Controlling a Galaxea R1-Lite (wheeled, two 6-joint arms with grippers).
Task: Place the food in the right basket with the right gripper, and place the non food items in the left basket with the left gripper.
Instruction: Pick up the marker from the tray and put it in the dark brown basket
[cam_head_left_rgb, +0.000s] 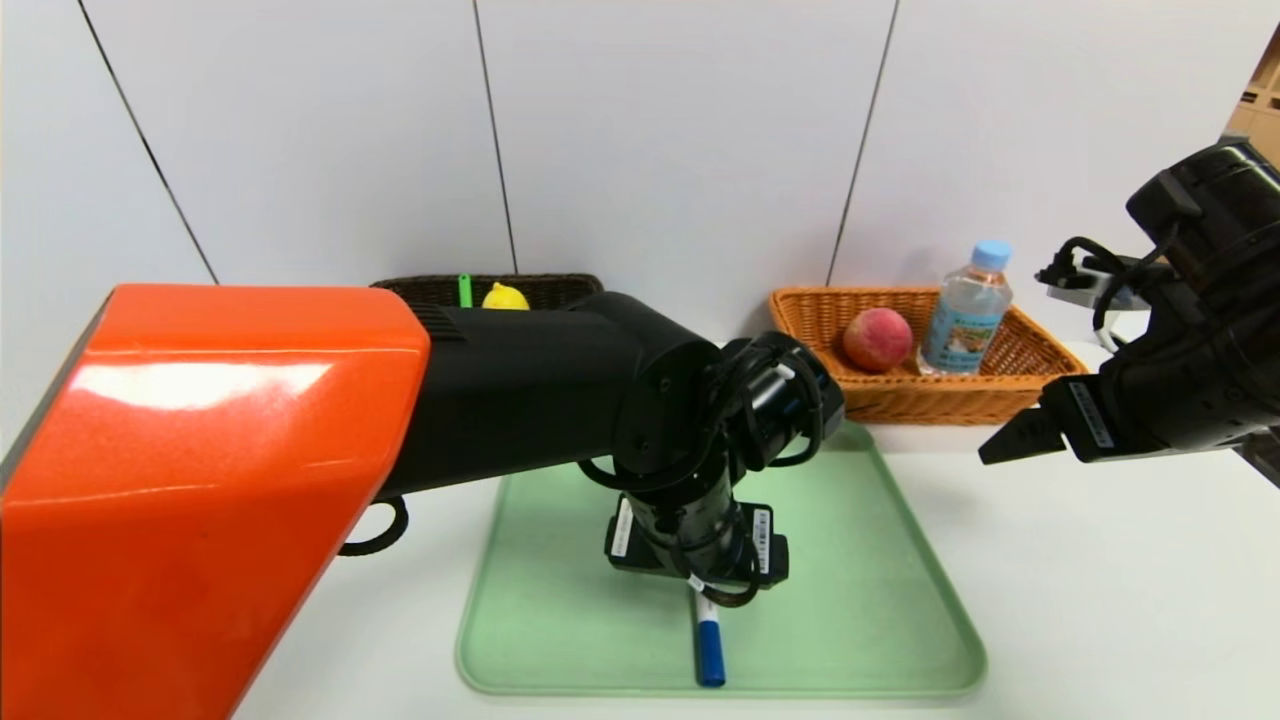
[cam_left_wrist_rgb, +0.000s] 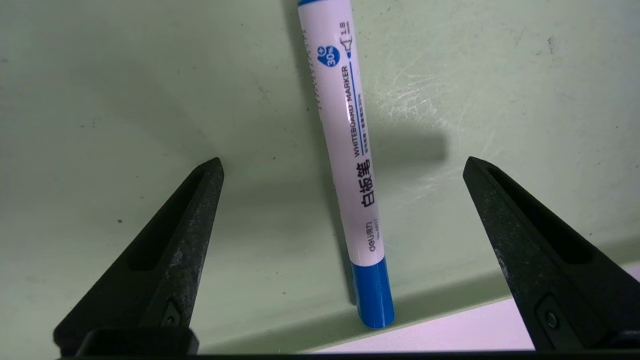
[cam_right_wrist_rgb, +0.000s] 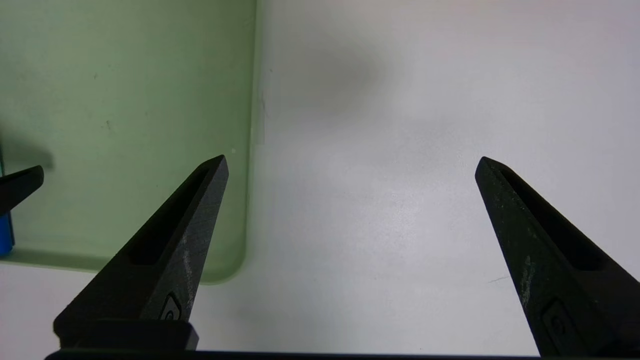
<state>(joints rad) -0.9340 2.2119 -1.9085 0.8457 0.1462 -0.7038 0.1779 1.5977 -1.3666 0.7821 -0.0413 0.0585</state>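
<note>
A white marker with a blue cap (cam_head_left_rgb: 709, 640) lies on the green tray (cam_head_left_rgb: 860, 600) near its front edge. My left gripper (cam_left_wrist_rgb: 344, 161) hangs open just above the tray, one finger on each side of the marker (cam_left_wrist_rgb: 350, 165), touching nothing. The peach (cam_head_left_rgb: 877, 339) and the water bottle (cam_head_left_rgb: 966, 310) sit in the orange basket (cam_head_left_rgb: 1000, 395) at the back right. The yellow lemon (cam_head_left_rgb: 505, 297) and a green handle (cam_head_left_rgb: 464, 290) show in the dark brown basket (cam_head_left_rgb: 560, 288) behind my left arm. My right gripper (cam_head_left_rgb: 1010, 440) hovers open and empty over the white table, right of the tray.
In the right wrist view the tray's corner (cam_right_wrist_rgb: 225, 260) lies beside my right gripper (cam_right_wrist_rgb: 351, 159), with bare white table (cam_right_wrist_rgb: 375, 225) beneath it. A white panelled wall stands close behind both baskets. My orange left arm hides much of the table's left side.
</note>
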